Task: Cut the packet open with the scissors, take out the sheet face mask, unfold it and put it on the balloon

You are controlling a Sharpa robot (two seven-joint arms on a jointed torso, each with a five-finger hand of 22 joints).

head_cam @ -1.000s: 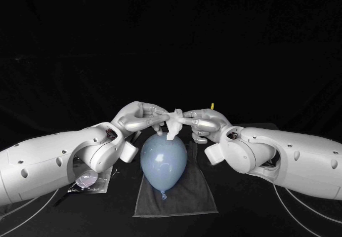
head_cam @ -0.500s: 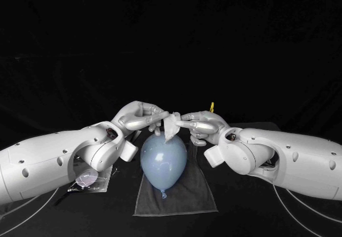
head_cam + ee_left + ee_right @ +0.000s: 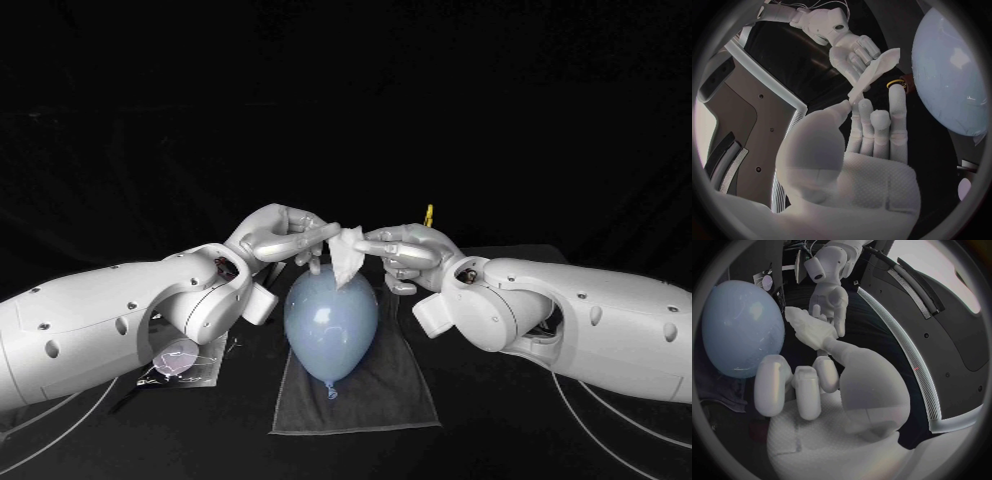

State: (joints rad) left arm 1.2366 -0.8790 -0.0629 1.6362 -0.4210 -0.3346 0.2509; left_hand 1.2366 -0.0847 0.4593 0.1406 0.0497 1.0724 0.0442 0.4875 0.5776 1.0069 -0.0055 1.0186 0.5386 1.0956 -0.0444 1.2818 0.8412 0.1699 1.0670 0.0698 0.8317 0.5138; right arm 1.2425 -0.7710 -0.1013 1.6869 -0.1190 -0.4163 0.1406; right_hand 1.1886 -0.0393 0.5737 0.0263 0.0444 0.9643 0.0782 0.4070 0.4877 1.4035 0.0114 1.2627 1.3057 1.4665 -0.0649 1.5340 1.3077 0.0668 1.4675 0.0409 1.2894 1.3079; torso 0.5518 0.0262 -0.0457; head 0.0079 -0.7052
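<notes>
Left hand [image 3: 283, 236]: pinches one edge of the sheet mask [image 3: 346, 256].
Right hand [image 3: 410, 250]: pinches the opposite edge.
Mask position: folded, between the hands, over the far end of the balloon [image 3: 332, 322].
Balloon axis: runs toward the robot, on the cloth [image 3: 368, 400].

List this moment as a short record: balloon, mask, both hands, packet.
balloon: pale blue, lying on a grey cloth
sheet mask: white, not yet unfolded, held over the balloon's far end
left hand: pinches one end of the sheet mask
right hand: pinches the other end
packet: lying to the robot's left of the cloth
</notes>
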